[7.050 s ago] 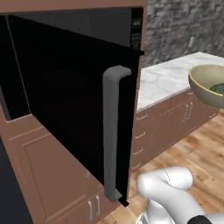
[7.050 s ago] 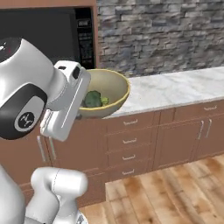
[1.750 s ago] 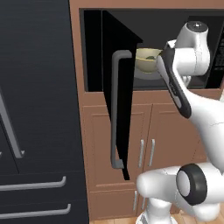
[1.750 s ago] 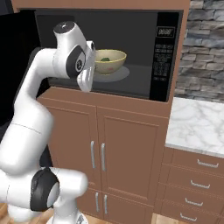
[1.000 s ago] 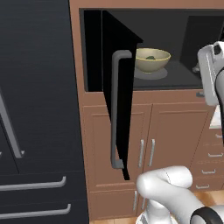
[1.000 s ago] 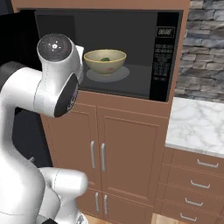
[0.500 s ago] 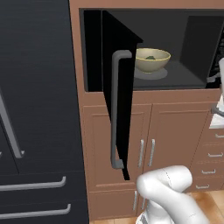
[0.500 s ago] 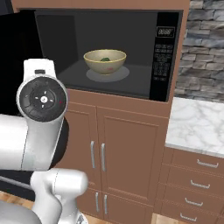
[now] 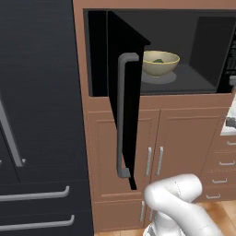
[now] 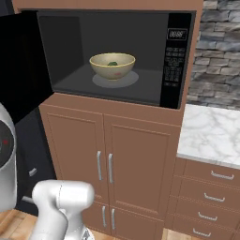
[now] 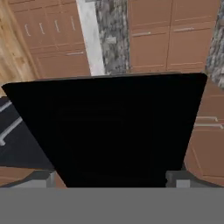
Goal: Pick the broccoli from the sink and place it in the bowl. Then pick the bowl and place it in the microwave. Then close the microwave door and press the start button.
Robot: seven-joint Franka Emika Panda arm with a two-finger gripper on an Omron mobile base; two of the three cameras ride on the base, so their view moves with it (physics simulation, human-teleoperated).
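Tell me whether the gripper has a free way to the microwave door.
Probably yes. The door stands open, nothing shows between it and the gripper, and its black panel lies just ahead of the fingers.

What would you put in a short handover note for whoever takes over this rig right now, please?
Gripper: jaws spread wide with nothing between them, facing a flat black panel, apparently the microwave door.
Bowl: upright on the round plate inside the microwave, with the broccoli in it.
Microwave door: wide open, swung out to the left, its grey bar handle on the outer face.
Done: broccoli in bowl, bowl in microwave.
Left: close the door, then press the start button on the control panel at the right.
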